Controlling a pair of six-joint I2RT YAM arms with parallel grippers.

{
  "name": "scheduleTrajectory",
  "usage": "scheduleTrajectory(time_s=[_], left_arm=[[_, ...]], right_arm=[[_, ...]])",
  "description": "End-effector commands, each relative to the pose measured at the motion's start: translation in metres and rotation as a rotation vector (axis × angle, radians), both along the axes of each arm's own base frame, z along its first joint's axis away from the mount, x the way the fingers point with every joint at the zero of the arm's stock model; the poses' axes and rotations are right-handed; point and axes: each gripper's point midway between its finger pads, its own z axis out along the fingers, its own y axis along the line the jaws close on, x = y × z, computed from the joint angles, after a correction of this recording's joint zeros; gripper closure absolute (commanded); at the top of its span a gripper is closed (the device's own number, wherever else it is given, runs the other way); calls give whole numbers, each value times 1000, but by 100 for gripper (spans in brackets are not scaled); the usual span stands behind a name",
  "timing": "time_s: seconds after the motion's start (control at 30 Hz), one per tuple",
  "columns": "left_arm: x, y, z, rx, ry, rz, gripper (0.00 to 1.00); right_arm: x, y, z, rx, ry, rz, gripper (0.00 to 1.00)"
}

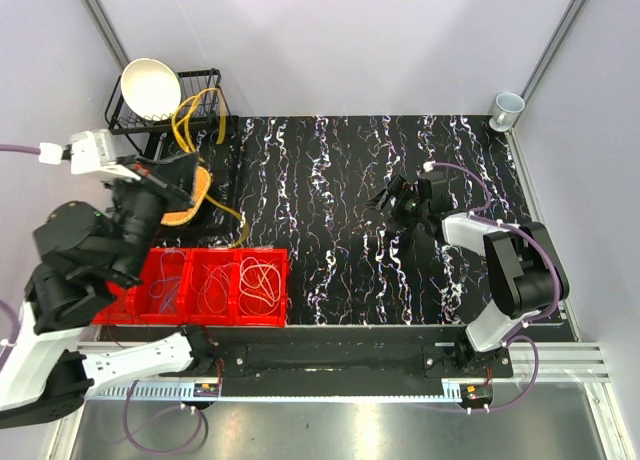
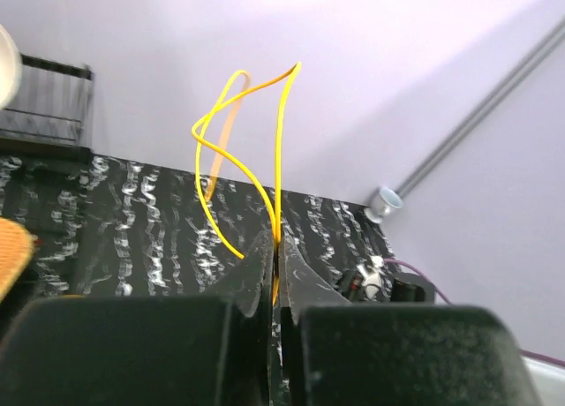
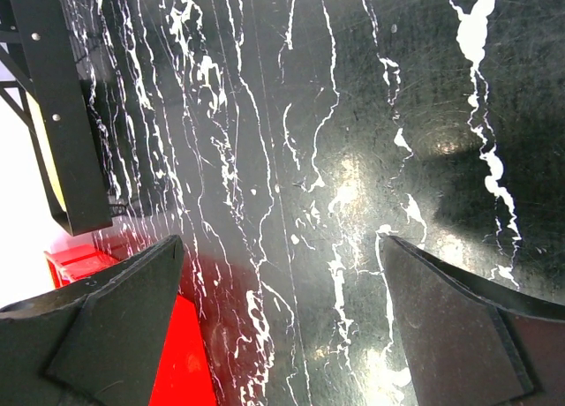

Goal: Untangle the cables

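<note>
The left gripper [image 2: 276, 247] is clamped tight, jaws pressed together on the yellow cable [image 2: 280, 159], and the wrist view shows that wire pinched right at the fingertips and springing upward in a tall, crossing loop against the pale wall. From above, the same yellow cable arches over the near corner of the black wire rack [image 1: 205, 80], where a white bowl [image 1: 150, 88] sits, and a strand trails down across the mat [image 1: 330, 220] toward the red tray [image 1: 262, 254]. Just under the left gripper lies an orange woven pad [image 1: 197, 192], partly hidden by the fingers. In the red tray, the right-hand compartment holds a whitish-pink cable [image 1: 260, 280] in loose loops, while the compartments to its left hold thin loops [image 1: 168, 288] whose colour is hard to tell. Over on the other side, the right gripper [image 3: 281, 240] hangs above the bare mat with its jaws spread wide and nothing between them, well apart from all the cables. A small cup [image 1: 508, 106] stands at the far right corner.
</note>
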Motion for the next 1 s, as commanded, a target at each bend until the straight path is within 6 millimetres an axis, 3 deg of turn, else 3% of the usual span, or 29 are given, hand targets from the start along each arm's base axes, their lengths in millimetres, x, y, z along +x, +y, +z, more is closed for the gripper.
scheduleTrajectory(time_s=[0.0, 0.1, 0.23, 0.4, 0.63, 0.73, 0.87, 0.97], left_arm=[[-5, 34, 2, 109, 0, 92, 100], [-10, 53, 0, 108, 5, 146, 100], [-14, 63, -13, 101, 23, 166, 100], [-19, 73, -49, 91, 74, 190, 100], [-20, 70, -108, 140, 180, 193, 100], [-20, 68, -124, 157, 221, 197, 100], [-20, 67, -134, 163, 246, 199, 100], [-22, 74, -130, 158, 240, 220, 100]], right_arm=[[11, 3, 10, 27, -44, 3, 0], [12, 3, 11, 27, -46, 3, 0], [11, 4, 8, 31, -38, 8, 0], [11, 7, 4, 40, -24, 17, 0], [12, 8, 3, 44, -22, 19, 0], [12, 8, 2, 46, -18, 20, 0], [12, 9, 1, 53, -13, 24, 1], [12, 11, 2, 60, -11, 29, 0]])
